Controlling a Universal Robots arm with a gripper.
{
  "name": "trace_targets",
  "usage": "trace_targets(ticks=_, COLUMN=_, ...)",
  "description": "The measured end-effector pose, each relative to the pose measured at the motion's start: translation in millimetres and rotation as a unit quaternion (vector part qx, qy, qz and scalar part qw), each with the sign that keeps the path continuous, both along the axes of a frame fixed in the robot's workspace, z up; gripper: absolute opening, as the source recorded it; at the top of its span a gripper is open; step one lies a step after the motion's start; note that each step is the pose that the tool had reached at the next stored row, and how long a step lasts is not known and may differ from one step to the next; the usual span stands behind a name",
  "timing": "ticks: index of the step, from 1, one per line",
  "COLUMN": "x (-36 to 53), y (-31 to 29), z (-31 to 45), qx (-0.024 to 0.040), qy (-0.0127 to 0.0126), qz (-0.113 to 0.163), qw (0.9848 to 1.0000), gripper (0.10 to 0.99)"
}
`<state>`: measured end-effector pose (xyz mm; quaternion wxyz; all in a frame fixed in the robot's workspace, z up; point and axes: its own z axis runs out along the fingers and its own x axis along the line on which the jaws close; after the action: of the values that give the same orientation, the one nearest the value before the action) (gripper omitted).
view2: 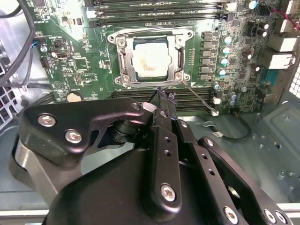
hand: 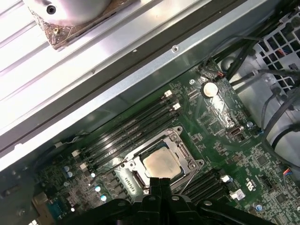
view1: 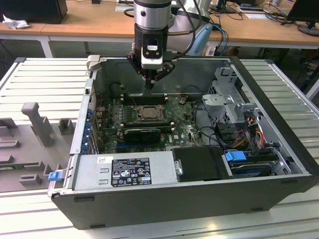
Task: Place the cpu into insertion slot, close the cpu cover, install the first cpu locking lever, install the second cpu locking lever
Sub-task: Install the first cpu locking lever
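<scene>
Inside the open computer case (view1: 199, 201), the cpu (view2: 150, 58) lies flat in the insertion slot (view2: 133, 62) on the green motherboard (view2: 75, 65), so the first step looks done. The cpu cover (view2: 123, 55) appears folded down around the chip, its window framing the pale metal top. A thin wire locking lever (view2: 199, 97) slants away from the socket's corner over the memory slots (view2: 140, 14), which suggests that at least one lever is not yet latched; the other cannot be made out. The gripper (view2: 164, 96) hangs just above the board beside the socket, fingers pressed together and holding nothing. The case rests on a ribbed pale metal table (view1: 45, 74), with a grey moulded tray (view1: 30, 144) at the exterior view's left and wooden desks (view1: 89, 22) behind.
</scene>
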<state>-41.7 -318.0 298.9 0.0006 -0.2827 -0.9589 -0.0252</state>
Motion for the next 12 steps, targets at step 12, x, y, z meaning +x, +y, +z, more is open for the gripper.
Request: trace_targets(ticks=12, x=0.0, y=0.0, z=0.0, qx=0.0, qy=0.0, qz=0.042, qw=0.9991, gripper=0.106)
